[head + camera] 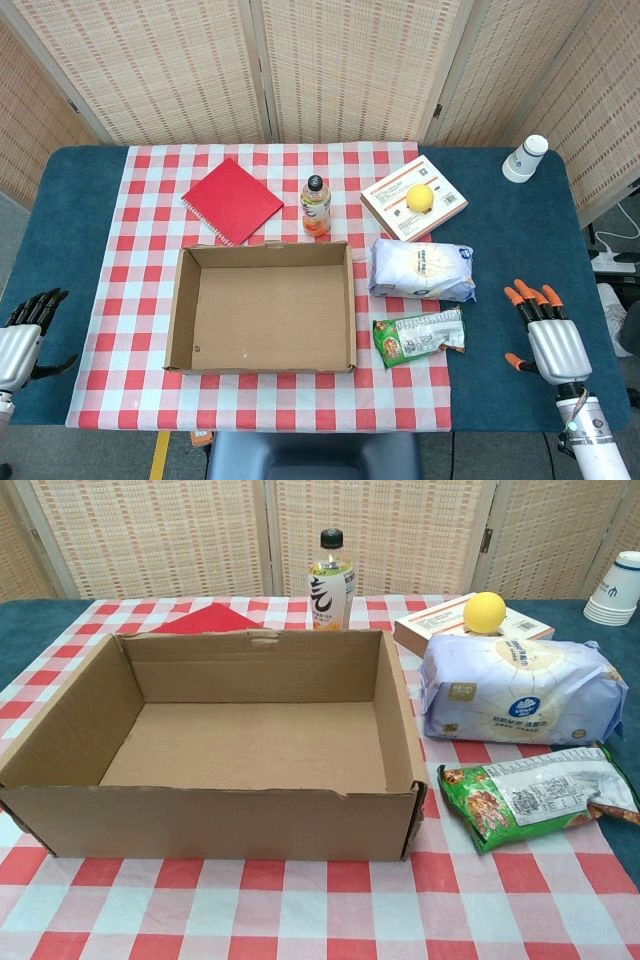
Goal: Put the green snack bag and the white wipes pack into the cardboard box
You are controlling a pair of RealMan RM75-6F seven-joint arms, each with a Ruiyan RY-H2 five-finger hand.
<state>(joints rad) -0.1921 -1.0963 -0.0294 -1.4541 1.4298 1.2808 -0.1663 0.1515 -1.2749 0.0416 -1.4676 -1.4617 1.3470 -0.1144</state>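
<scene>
An empty cardboard box (178, 310) (60, 730) stands open on the checked cloth. Just right of it lies the green snack bag (419, 334) (535, 795). Behind the bag sits the white wipes pack (422, 269) (518, 692). My right hand (545, 329), with orange fingertips spread, hovers over the blue table to the right of the snack bag and holds nothing. At the far left edge of the head view my left hand (25, 325) is also empty with fingers apart. Neither hand shows in the chest view.
Behind the box stand a juice bottle (315, 205) (331, 568) and a red notebook (232, 200). A book (445, 204) with a yellow ball (421, 197) (484, 611) on it lies back right. A paper cup (525, 158) (616, 588) stands at the far right.
</scene>
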